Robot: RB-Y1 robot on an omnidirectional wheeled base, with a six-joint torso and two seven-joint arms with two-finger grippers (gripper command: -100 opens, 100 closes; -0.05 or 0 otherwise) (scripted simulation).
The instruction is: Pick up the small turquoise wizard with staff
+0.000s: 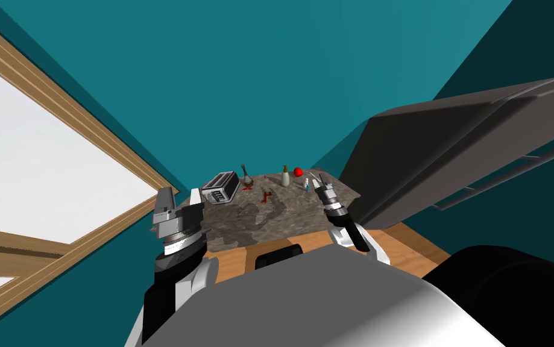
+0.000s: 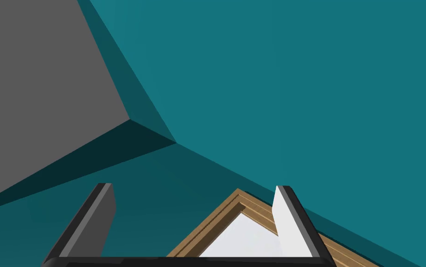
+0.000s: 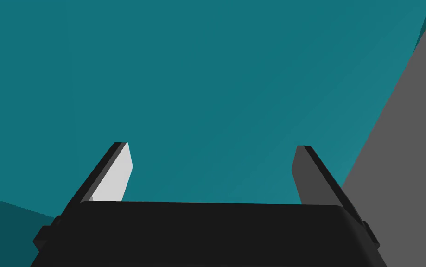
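counter (image 1: 281, 217) mottled grey, frame centre | left gripper (image 1: 178, 202) lower left of centre, fingers spread, empty | right gripper (image 1: 318, 179) right of centre, fingers spread, empty | small turquoise wizard (image 1: 307, 185) upright on counter, just left of right gripper

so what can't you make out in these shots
- wizard, head view: too small to show its staff or whether it stands upright.
- right gripper, head view: beside the wizard, both too small to tell touching from apart.
- red bits on the counter, head view: too small to name.
- dark slab, head view: cut off by the right edge, so what it is stays unclear.
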